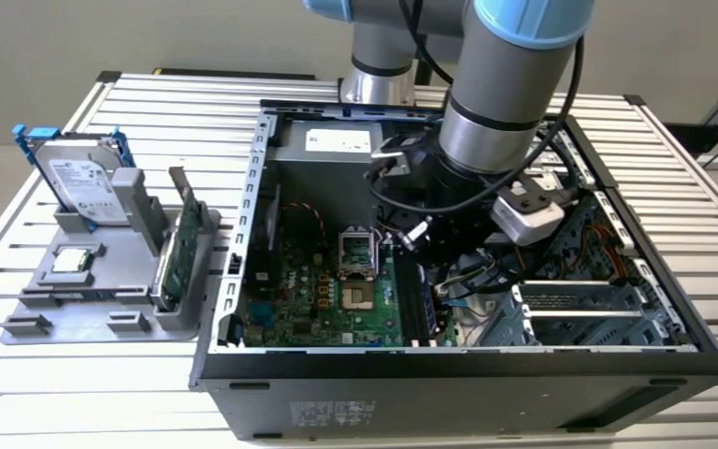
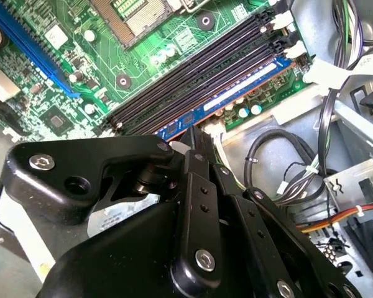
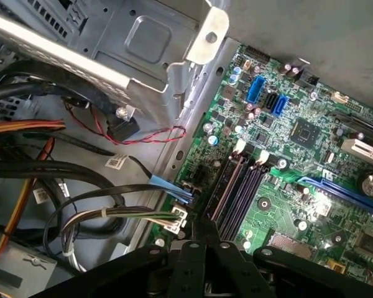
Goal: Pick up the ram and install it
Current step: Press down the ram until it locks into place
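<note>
The ram [image 2: 236,99] is a thin stick with a blue label. It stands on edge in the memory slot nearest the cables, beside several empty black slots [image 2: 199,65] on the green motherboard [image 2: 143,49]. My gripper [image 2: 198,133] has its black fingers closed across the stick's top edge near one end. In the exterior view, the arm reaches down into the open computer case, with the gripper [image 1: 419,245] just above the ram [image 1: 430,297]. In the first wrist view, the gripper [image 3: 205,228] hangs over the end of the slots [image 3: 236,186].
A grey tray [image 1: 35,318] at the exterior view's left holds a silver hard drive [image 1: 85,182] with blue rails and a green expansion card [image 1: 179,257]. Bundled cables [image 2: 286,155] and a metal drive cage [image 1: 583,309] crowd the slots. The CPU socket [image 1: 355,253] lies on their other side.
</note>
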